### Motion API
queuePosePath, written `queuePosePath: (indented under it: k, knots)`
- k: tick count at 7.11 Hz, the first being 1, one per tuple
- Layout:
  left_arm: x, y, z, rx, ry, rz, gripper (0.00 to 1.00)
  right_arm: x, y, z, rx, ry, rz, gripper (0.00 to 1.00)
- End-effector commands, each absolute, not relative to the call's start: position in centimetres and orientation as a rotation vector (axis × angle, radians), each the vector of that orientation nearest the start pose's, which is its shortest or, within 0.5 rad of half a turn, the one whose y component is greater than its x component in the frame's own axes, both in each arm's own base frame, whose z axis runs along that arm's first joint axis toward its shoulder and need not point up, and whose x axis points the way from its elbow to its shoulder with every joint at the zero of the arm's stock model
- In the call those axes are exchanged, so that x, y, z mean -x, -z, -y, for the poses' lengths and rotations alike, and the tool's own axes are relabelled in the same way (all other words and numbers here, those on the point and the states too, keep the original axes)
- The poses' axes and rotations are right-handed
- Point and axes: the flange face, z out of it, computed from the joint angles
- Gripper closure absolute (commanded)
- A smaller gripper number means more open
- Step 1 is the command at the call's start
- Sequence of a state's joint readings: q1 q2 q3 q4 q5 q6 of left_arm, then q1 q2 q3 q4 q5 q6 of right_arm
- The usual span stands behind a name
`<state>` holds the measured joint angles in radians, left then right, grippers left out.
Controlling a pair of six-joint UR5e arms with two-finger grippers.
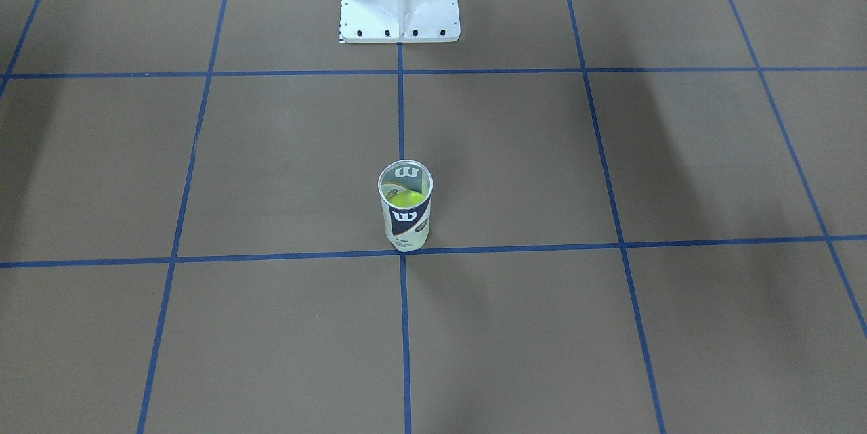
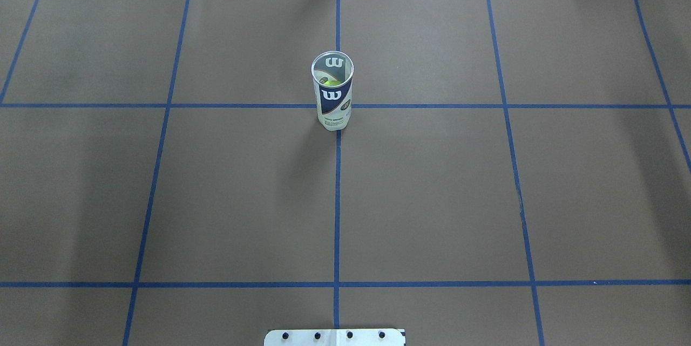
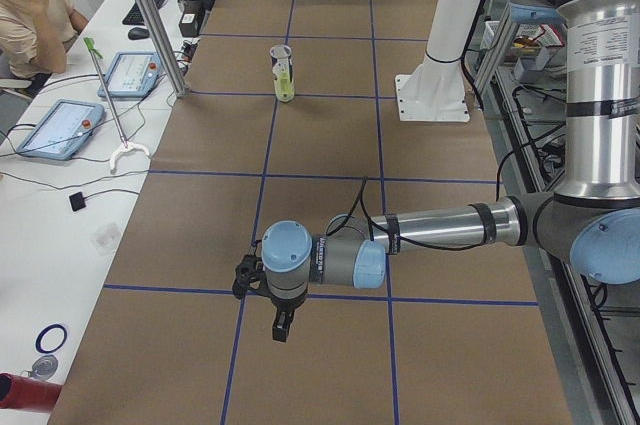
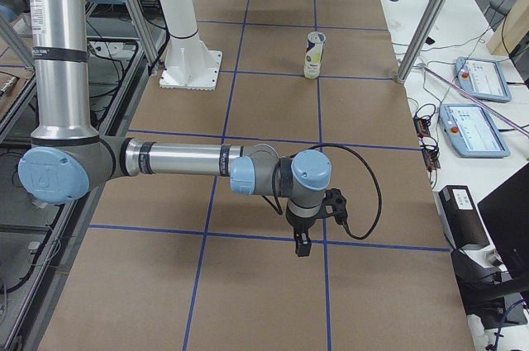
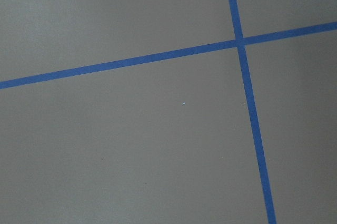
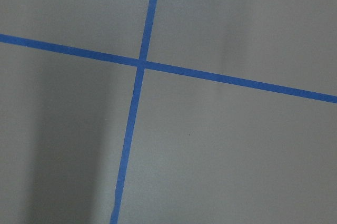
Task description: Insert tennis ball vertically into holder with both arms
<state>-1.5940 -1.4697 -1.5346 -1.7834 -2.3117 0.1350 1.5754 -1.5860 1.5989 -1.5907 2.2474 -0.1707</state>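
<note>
The holder [image 1: 405,214] stands upright on the brown table at a crossing of blue tape lines, its open top up. It also shows in the overhead view [image 2: 333,97] and both side views [image 3: 283,73] [image 4: 314,54]. A yellow-green tennis ball [image 1: 408,199] sits inside it [image 2: 331,82]. My left gripper [image 3: 281,325] hangs over the table's left end, far from the holder. My right gripper [image 4: 302,245] hangs over the right end, also far away. I cannot tell whether either is open or shut. Both wrist views show only bare table and tape.
The white pedestal base [image 1: 399,7] stands at the robot's side of the table [image 2: 334,337]. Metal posts [image 3: 150,15] [image 4: 426,29] stand at the far edge. Tablets [image 3: 60,128] [image 4: 475,128] lie on side tables. An operator [image 3: 30,5] sits beyond.
</note>
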Motion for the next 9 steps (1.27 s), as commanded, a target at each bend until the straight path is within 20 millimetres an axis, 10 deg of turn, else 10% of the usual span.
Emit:
queuePosePath:
  k: [1, 9]
  knots:
    - [7.64, -70.59, 44.86, -0.129, -0.134, -0.733, 0.01, -7.32, -65.96, 48.51, -0.061, 0.16, 0.675, 0.0]
    - [7.64, -70.66, 44.84, -0.127, -0.133, -0.733, 0.01, -7.32, -66.58, 48.15, -0.063, 0.159, 0.674, 0.0]
